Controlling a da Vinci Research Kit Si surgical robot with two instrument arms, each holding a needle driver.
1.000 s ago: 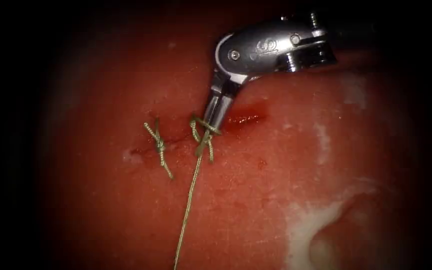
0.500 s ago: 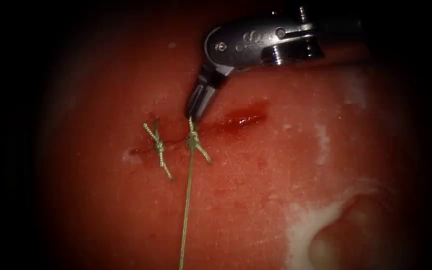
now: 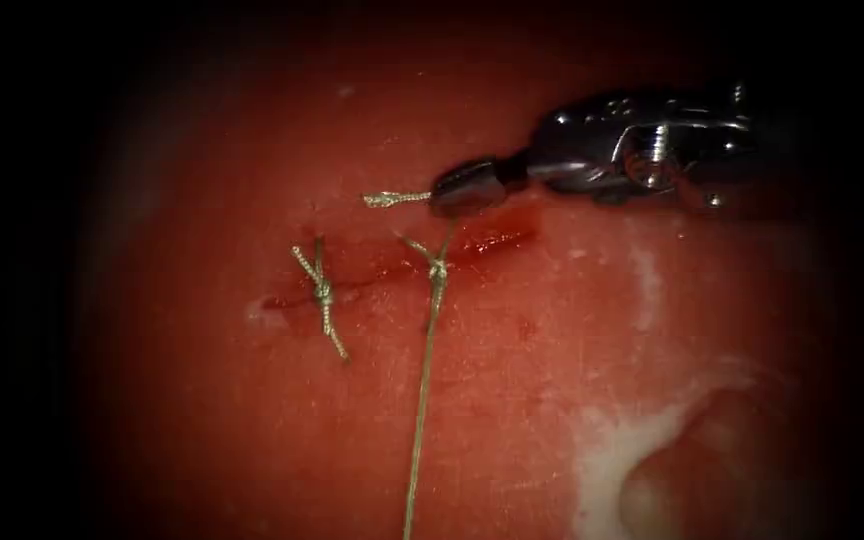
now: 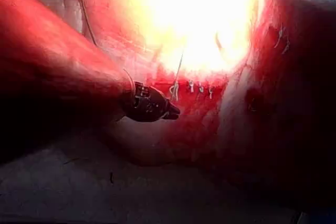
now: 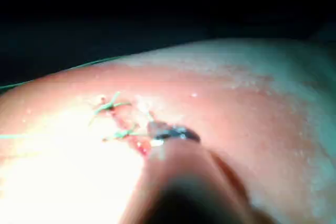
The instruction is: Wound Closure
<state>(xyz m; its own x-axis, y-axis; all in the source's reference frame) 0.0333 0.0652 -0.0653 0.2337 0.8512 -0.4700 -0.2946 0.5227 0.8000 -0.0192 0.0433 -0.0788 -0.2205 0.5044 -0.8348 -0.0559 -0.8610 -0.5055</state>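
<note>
Now, endoscope view: the right tool's pincer [image 3: 464,188] is clamping together on the short end of the thread [image 3: 426,380], just above the cut [image 3: 382,272] in the tissue [image 3: 572,340]. The free tail [image 3: 394,198] is sticking out of it, pointing left and lying almost level. From the pincer the thread is dropping to a knot [image 3: 437,268] sitting on the cut, right of a finished stitch [image 3: 323,293] and beside the red fluid [image 3: 492,238]. The long strand is running from the knot to the bottom edge, its long axis near upright and leaning slightly left. Needle position: cannot tell.

Judgement: a knot is being snugged; tension is best low, even and opposed, without lifting the tissue.

Left wrist view: the left tool [image 4: 169,110] is hovering beside a row of stitches [image 4: 200,88]; what it is holding, cannot tell.

Right wrist view: the right pincer is sitting at the cut beside green thread ends [image 5: 110,106].
</note>
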